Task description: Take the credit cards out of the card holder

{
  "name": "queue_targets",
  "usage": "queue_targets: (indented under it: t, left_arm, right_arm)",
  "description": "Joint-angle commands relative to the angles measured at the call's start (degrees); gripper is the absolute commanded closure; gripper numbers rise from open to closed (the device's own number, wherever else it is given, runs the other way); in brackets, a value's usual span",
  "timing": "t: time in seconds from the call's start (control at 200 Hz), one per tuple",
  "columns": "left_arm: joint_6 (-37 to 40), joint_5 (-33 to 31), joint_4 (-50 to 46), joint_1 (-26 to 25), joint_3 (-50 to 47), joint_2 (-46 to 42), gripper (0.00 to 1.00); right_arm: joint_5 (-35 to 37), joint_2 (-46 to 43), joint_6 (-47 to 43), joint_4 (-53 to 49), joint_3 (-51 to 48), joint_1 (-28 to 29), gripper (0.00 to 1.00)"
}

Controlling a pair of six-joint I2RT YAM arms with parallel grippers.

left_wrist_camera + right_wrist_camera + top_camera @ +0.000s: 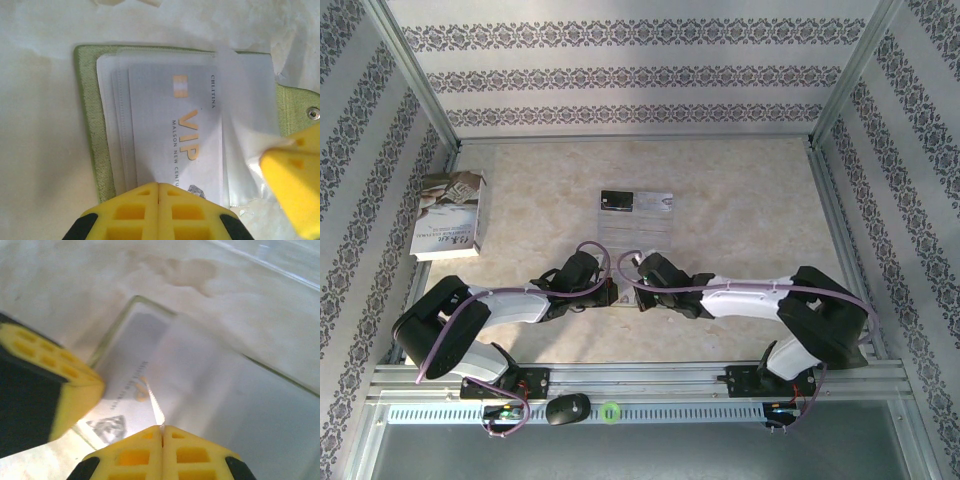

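Shut yellow jaws of the left gripper (158, 189) sit closest, tips together over the near end of the silvery-white card (170, 125). It lies face up, and it or its sleeve seems pinched rather than just pressed. That card, printed VIP, is tucked in a clear sleeve (245, 95) of the open card holder (90, 130), directly ahead of these jaws on the desk (35, 125). Just to their right, the right gripper (162, 432) has its jaws closed on the sleeve's lifted flap.

The step in hand looks like turning the sleeve's flap over to the right, with the flap held up and the card ready to slide. The next move probably calls for letting go of the turned flap without shifting the holder.

Counted: one holder, one card visible in it, and several sleeve layers beneath. Well beyond both jaws, a clear sheet (635, 232) carries one black card (615, 200) and what may be one pale card (656, 202). One book (448, 215) lies far to the left.
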Motion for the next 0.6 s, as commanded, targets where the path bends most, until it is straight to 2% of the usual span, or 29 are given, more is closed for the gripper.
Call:
queue_targets:
  t: [0.0,0.145,0.295,0.36,0.435,0.595]
  left_arm:
    - [-0.58,0.38,-3.19,-1.10,0.05,0.18,1.00]
    - [0.61,0.37,-4.24,-1.15,0.51,-1.41,1.00]
    - [0.81,0.81,-4.53,-1.10,0.69,-2.14,1.00]
    - [0.76,0.84,-4.18,-1.10,0.37,-2.59,0.98]
    - [0.74,0.48,-4.25,-1.10,0.13,-3.47,0.96]
    - [0.95,0.52,-4.38,-1.18,0.08,-4.10,0.95]
  right_arm:
    - [9.04,-2.90,11.26,-3.26,-3.31,0.67,1.00]
    - [15.08,-7.63,14.53,-6.87,-4.23,2.46,0.75]
    - [18.50,-14.02,11.18,-10.44,-1.34,3.44,0.66]
    - [14.75,-14.86,8.68,-8.98,-0.01,2.95,0.66]
    - [6.57,-12.82,7.74,-8.90,3.21,0.97,0.73]
    - [-5.93,-4.00,7.67,-8.37,9.32,-1.01,0.84]
